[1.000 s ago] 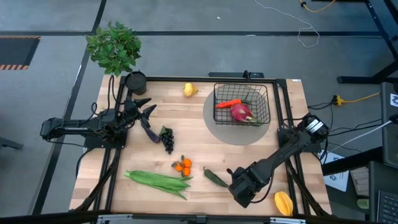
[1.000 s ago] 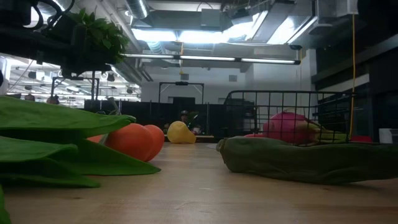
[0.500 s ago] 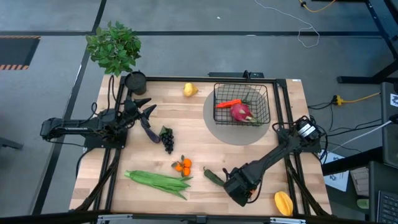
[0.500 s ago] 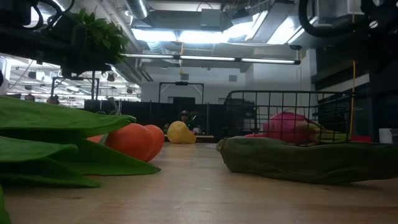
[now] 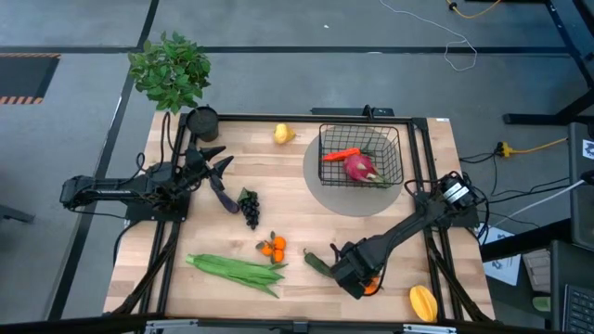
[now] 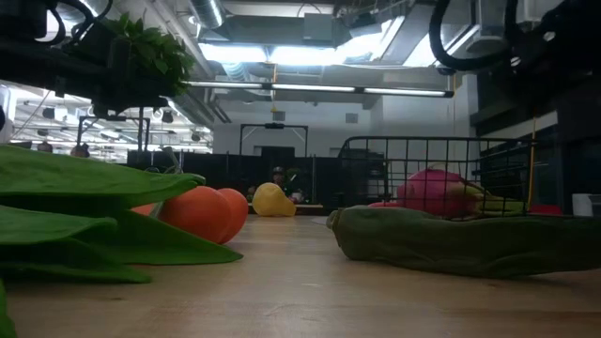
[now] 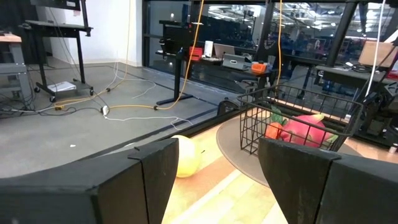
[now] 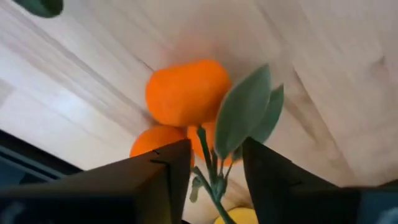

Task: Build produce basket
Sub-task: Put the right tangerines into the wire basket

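My right gripper (image 5: 362, 282) points down over an orange cluster (image 8: 186, 93) with green leaves that lies on the table near the front right. Its open fingers stand on either side of the cluster's stem (image 8: 208, 158). The black wire basket (image 5: 362, 156) stands on a grey round mat at the far right, with a carrot (image 5: 341, 154) and a pink dragon fruit (image 5: 360, 168) inside. My left gripper (image 5: 219, 165) waits open at the table's left, close to the purple eggplant (image 5: 223, 195). A green pepper (image 5: 320, 264) lies just left of my right gripper. My right gripper comes from above with its fingers (image 8: 168, 168) around the orange cluster's stem and leaf base. I cannot tell whether they touch the stem or the fruit. The cluster lies on the table.
Loose on the table are a pear (image 5: 283, 134), dark grapes (image 5: 250, 208), a second orange cluster (image 5: 273, 247), green beans (image 5: 237, 270) and a starfruit (image 5: 423, 302). A small black cup (image 5: 201, 122) and a potted plant (image 5: 169, 70) stand at the far left corner.
My right gripper has come down toward the table and shifted a little toward the left edge, settling over the orange cluster, which now shows beside it in the high view. In the low view the right arm has come into the picture from above.
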